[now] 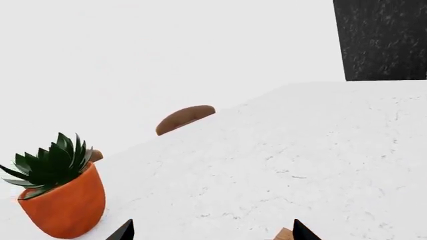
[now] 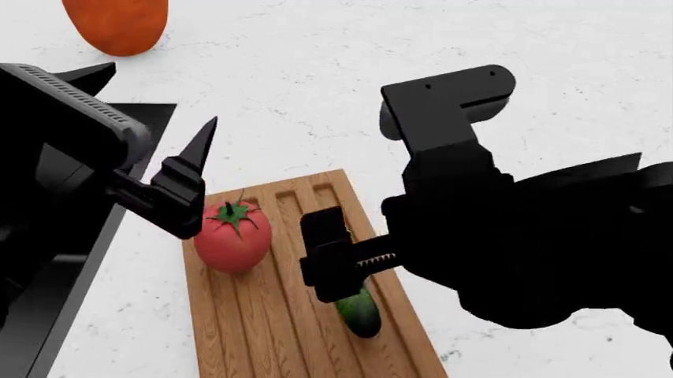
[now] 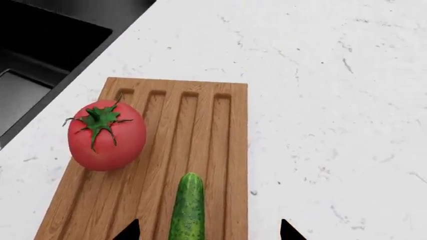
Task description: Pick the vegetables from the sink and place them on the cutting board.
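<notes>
Right gripper [image 3: 208, 231] spread open, both dark fingertips apart and empty, poised just above the small dark green bumpy cucumber [image 3: 187, 209]. Cucumber lying free along the grooves of the rectangular brown wooden cutting board [image 3: 220, 125], no finger touching it. Round red tomato with its green stem star [image 3: 105, 135] sitting beside it on the same board, toward the matte black sink [image 3: 40, 45]. Left gripper [image 1: 212, 233] likewise open and holding nothing, over the speckled white counter [image 1: 300, 160] near an orange pot with a spiky green plant [image 1: 63, 200]. Release step apparently complete, both vegetables out of the basin. Next, probably only lifting straight clear without nudging the cucumber or rolling the tomato.
</notes>
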Tool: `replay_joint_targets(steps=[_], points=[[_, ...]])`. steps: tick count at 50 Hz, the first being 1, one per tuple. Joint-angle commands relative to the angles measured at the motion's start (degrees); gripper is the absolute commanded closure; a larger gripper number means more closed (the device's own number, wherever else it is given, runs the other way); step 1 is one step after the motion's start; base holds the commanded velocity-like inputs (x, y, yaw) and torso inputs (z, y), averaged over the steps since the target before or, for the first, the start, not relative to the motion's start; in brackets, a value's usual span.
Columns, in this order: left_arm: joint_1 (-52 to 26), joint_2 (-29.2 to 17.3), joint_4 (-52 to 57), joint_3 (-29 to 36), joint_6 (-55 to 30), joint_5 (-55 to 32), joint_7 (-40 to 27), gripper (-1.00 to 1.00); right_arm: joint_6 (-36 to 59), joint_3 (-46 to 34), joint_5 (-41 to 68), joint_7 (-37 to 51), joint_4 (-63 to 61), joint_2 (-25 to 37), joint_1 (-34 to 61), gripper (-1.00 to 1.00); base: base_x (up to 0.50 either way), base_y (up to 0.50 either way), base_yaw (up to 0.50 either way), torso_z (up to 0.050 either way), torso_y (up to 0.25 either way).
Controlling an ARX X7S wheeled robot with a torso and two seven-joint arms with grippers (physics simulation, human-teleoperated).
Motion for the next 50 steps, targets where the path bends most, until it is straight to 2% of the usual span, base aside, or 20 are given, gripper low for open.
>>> replay_joint_targets(steps=[1, 4, 8, 13, 23, 29, 34, 42, 47, 50], points=[[-0.6, 2.84, 0.73, -6.93, 2.42, 1.31, -3.46, -1.0, -10.31, 6.25, -9.5, -2.29, -11.38, 3.97, -6.49, -1.0, 0.0, 0.0, 0.0, 0.0, 0.0], [0.29, 2.5, 2.32, -7.34, 2.33, 1.25, -4.02, -1.0, -14.06, 7.24, -14.84, -1.78, -17.7, 6.55, -9.98, -1.0, 0.0, 0.0, 0.0, 0.0, 0.0], [1.7, 2.0, 2.54, -6.99, 3.19, 1.87, -4.36, -1.0, -20.93, 10.42, -16.79, -3.64, -20.91, 7.65, -15.79, -1.0, 0.0, 0.0, 0.0, 0.0, 0.0], [3.5, 1.19, 5.49, -6.3, 2.02, 1.81, -5.06, -1.0, -23.25, 10.94, -19.33, -2.52, -25.72, 9.29, -18.85, -1.0, 0.0, 0.0, 0.0, 0.0, 0.0], [5.99, 1.66, 13.94, -9.54, -4.35, -0.79, -8.9, -1.0, -28.27, 14.62, -20.35, 1.33, -32.83, 11.74, -22.74, -1.0, 0.0, 0.0, 0.0, 0.0, 0.0], [9.34, 1.19, 20.05, -11.86, -4.77, -2.33, -9.71, -1.0, -33.63, 15.79, -26.99, 1.92, -36.47, 12.7, -28.73, -1.0, 0.0, 0.0, 0.0, 0.0, 0.0], [14.48, 2.63, 24.12, -15.33, -3.73, -4.23, -10.75, -1.0, -38.68, 17.21, -31.75, 3.58, -41.67, 14.01, -35.26, -1.0, 0.0, 0.0, 0.0, 0.0, 0.0], [15.14, 2.41, 33.7, -20.85, -8.97, -8.82, -13.02, -1.0, -43.36, 21.02, -30.81, 8.07, -48.79, 16.79, -40.79, -1.0, 0.0, 0.0, 0.0, 0.0, 0.0], [15.93, 2.49, 35.74, -24.5, -8.98, -11.39, -14.08, -1.0, -47.03, 24.08, -31.83, 11.42, -55.17, 19.87, -46.25, -1.0, 0.0, 0.0, 0.0, 0.0, 0.0], [16.39, 2.95, 35.96, -28.2, -6.07, -14.17, -15.57, -1.0, -50.26, 26.08, -34.04, 11.31, -56.47, 20.12, -49.25, -1.0, 0.0, 0.0, 0.0, 0.0, 0.0]])
